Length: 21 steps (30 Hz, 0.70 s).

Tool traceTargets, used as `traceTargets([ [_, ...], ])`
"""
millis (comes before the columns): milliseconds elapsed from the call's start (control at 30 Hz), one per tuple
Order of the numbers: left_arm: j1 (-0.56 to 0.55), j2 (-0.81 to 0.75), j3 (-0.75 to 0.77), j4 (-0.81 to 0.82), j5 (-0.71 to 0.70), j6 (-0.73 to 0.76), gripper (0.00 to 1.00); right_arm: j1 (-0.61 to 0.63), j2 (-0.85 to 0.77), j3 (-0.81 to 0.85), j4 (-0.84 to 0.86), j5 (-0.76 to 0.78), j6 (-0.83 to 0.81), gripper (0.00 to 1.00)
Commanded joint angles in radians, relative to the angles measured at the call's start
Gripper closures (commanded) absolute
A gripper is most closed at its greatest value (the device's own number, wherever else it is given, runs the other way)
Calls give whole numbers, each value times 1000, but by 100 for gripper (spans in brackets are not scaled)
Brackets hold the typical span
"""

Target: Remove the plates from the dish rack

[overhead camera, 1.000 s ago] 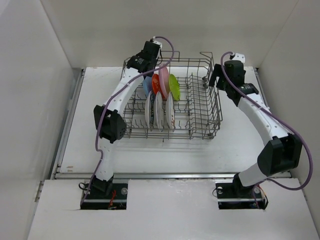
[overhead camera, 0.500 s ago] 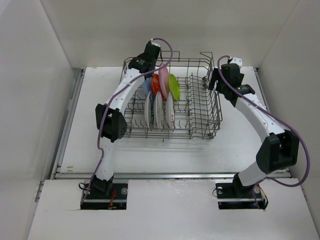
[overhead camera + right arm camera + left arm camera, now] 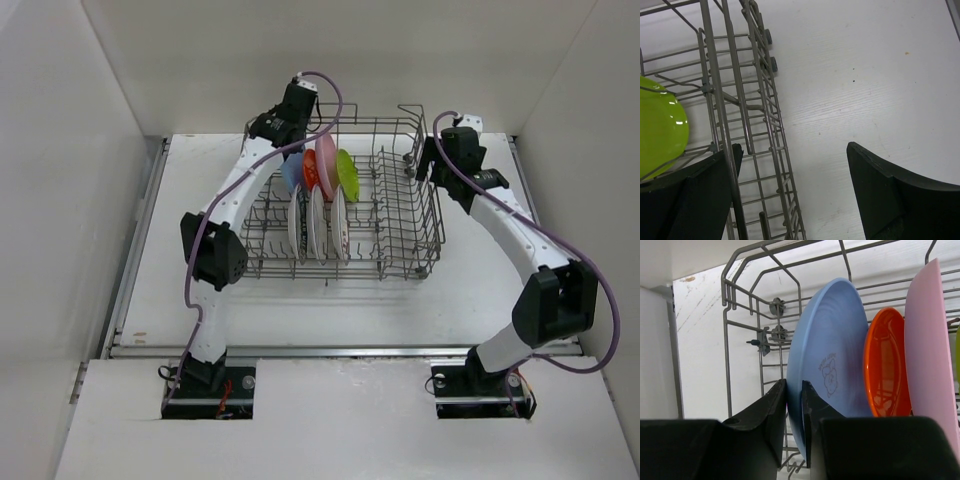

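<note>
The grey wire dish rack stands mid-table. Along its far left side stand a blue plate, an orange-red plate, a pink plate and a lime-green plate. Three white plates stand upright in front of them. My left gripper is shut on the rim of the blue plate, one finger on each face. Beside it are the orange-red plate and the pink plate. My right gripper hangs open over the rack's right wall, holding nothing.
The lime-green plate shows inside the rack at the left of the right wrist view. White walls close the table on the left, back and right. A raised strip runs along the table's near edge.
My left gripper has closed onto the blue plate's rim, and the left elbow has swung slightly left. My right gripper has barely moved.
</note>
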<state>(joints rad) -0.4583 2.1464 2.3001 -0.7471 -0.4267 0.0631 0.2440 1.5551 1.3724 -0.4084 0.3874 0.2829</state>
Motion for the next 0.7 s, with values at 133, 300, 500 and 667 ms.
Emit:
traceTargets([
  [133, 4, -152, -2, -9, -36, 38, 100, 21, -69, -3, 19, -16, -13, 9],
  [300, -28, -172, 93, 26, -87, 162, 100, 21, -78, -3, 19, -16, -13, 9],
  [500, -39, -181, 113, 80, -133, 267, 100, 50, -78, -3, 28, -27, 6, 9],
  [667, -39, -203, 113, 94, -158, 291, 100, 70, -58, 40, 7, -36, 6, 9],
])
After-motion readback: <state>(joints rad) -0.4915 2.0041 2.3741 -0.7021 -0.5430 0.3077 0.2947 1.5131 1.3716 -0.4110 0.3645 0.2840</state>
